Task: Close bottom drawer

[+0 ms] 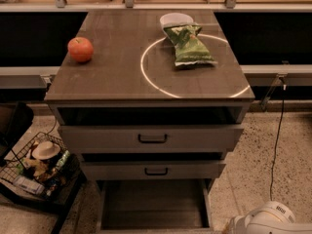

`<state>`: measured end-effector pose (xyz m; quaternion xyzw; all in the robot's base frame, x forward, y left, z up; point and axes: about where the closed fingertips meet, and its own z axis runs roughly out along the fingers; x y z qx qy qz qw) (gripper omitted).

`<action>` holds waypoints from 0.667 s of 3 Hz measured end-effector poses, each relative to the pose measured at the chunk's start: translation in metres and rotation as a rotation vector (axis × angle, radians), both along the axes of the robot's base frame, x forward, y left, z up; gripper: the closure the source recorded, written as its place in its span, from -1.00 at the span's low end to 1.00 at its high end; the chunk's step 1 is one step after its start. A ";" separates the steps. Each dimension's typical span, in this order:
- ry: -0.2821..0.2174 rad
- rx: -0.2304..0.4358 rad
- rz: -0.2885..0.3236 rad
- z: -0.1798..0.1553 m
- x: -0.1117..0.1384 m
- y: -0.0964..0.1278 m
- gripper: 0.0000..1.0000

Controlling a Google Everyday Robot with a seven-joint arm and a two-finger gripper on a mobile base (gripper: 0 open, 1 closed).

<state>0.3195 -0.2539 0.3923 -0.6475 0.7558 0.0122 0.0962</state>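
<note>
Down low, bottom drawer outward; end effector beside.
</note>
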 end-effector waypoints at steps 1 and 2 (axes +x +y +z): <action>0.002 0.014 0.006 -0.012 0.000 0.006 1.00; -0.001 0.053 0.008 -0.044 -0.002 0.009 1.00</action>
